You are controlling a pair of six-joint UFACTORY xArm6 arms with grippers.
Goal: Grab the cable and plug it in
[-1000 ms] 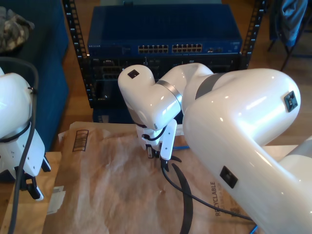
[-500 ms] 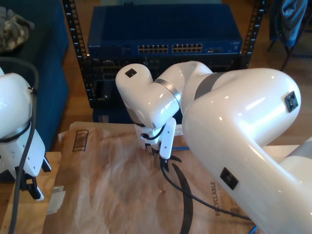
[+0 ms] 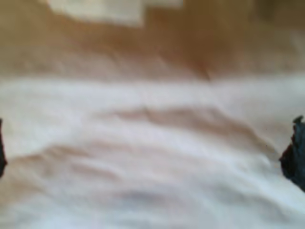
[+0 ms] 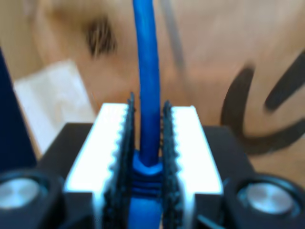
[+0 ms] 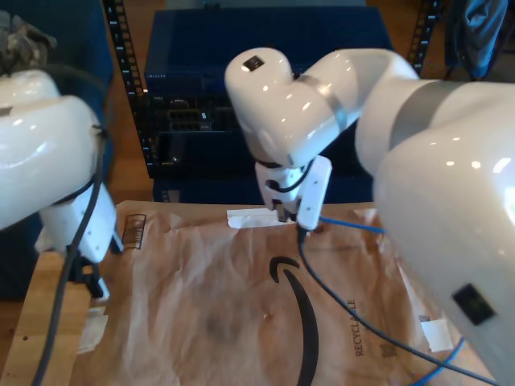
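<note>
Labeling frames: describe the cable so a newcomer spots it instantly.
Start at the brown paper sheet in front of the dark equipment rack. My second gripper, above its far edge, pinches the cable: thin, bright blue, unlike the thicker black robot cable.

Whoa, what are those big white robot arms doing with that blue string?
That blue string is a network cable. My second claw is pinched shut on it near one end, and the exterior view shows that claw holding it just above the brown paper on the table. Behind the paper stands a dark blue equipment rack. My first claw is open over the crinkled paper with nothing between its fingers. The cable is not plugged in yet.
</note>
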